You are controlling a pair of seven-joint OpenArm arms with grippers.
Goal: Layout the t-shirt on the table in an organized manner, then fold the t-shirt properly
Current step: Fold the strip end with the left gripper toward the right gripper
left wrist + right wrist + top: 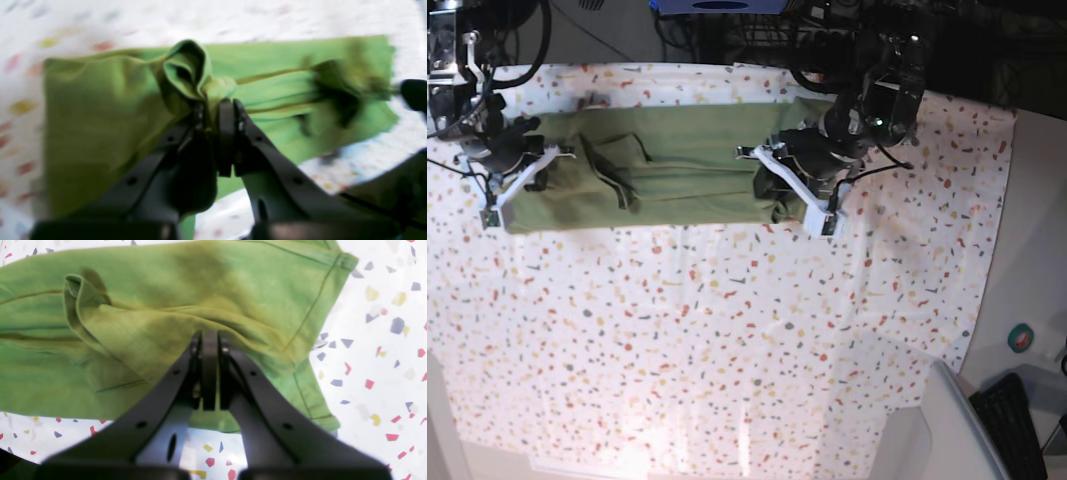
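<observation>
The olive-green t-shirt [687,165] lies as a long folded band along the far side of the speckled table [727,330]. My left gripper [772,180] sits at the band's right end in the base view. In the left wrist view the left gripper [218,103] is shut on a raised, bunched fold of the t-shirt [100,116]. My right gripper [527,175] is at the band's left end. Seen from the right wrist, the right gripper [209,335] is shut on a lifted ridge of the t-shirt [150,290] near a hemmed edge.
Dark equipment and cables [727,30] crowd the table's far edge. A plain grey-white surface [947,430] and a keyboard [1017,425] sit past the near right corner. Speckled cloth [383,356] shows beside the shirt's end.
</observation>
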